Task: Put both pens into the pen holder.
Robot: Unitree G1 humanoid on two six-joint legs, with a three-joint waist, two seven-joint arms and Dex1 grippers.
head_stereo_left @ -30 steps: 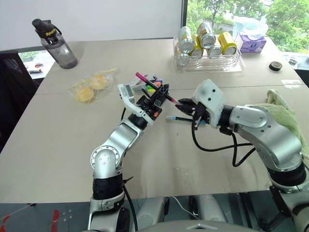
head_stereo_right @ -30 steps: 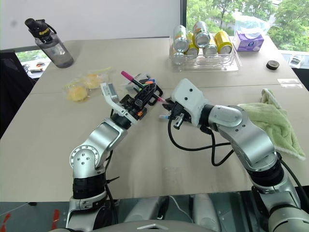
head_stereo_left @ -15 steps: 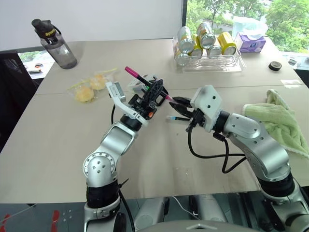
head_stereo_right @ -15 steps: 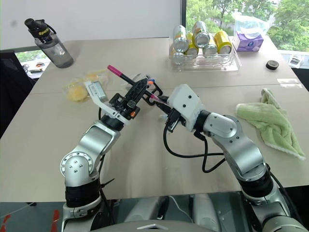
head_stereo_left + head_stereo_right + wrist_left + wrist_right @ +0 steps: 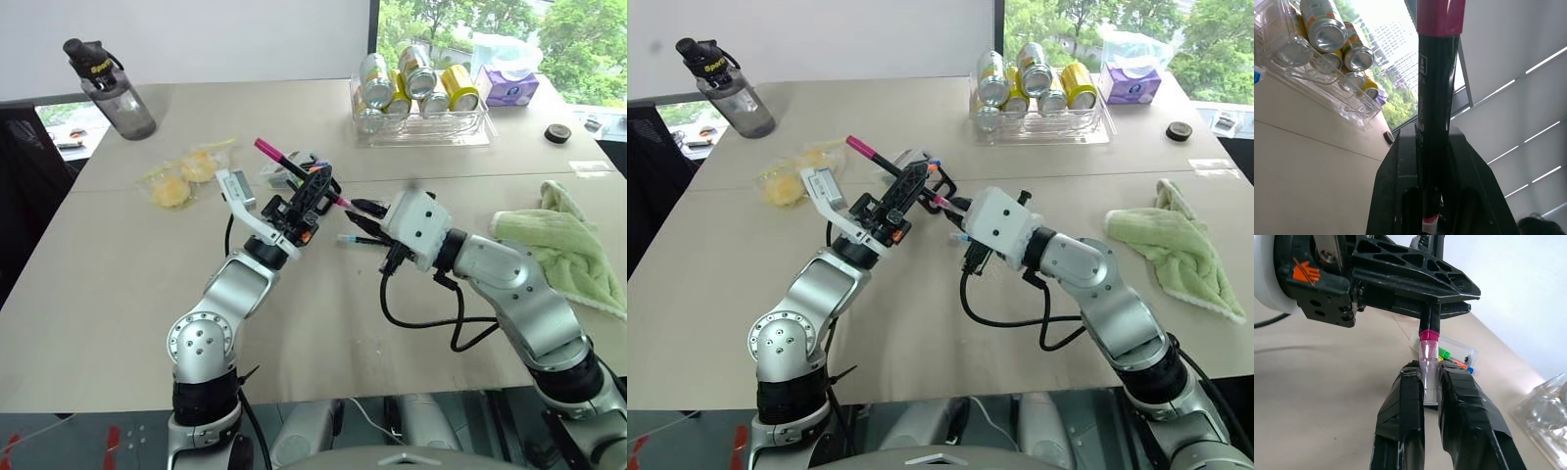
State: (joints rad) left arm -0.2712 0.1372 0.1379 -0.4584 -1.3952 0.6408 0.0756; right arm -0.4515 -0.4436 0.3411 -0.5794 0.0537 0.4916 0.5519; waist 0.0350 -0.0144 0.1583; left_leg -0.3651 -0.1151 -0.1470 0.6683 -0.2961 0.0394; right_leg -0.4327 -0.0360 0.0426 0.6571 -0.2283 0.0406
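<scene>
My left gripper [image 5: 325,179] is raised above the table and shut on the black body of the pen with the magenta-pink end [image 5: 279,158]. The pen slants up and away from me. Its lower end has a clear cap [image 5: 1429,377], and my right gripper [image 5: 361,208] is shut on that cap, tip to tip with the left gripper. In the left wrist view the pen [image 5: 1435,98] runs up between the black fingers [image 5: 1400,196]. The other pen [image 5: 355,239], with light-blue ends, lies flat on the table just below the grippers. The pen holder is partly hidden.
The pen holder, a small clear case of coloured markers [image 5: 1449,351], lies behind the grippers. A dark water bottle [image 5: 113,88] and a bag of yellow items [image 5: 181,176] are at the far left. A clear tray of cans [image 5: 421,127] is at the back. A green towel [image 5: 563,245] lies on the right.
The left gripper has drawn back slightly with the pen and rolled. The right wrist has rolled and levelled while staying at the pen's lower end.
</scene>
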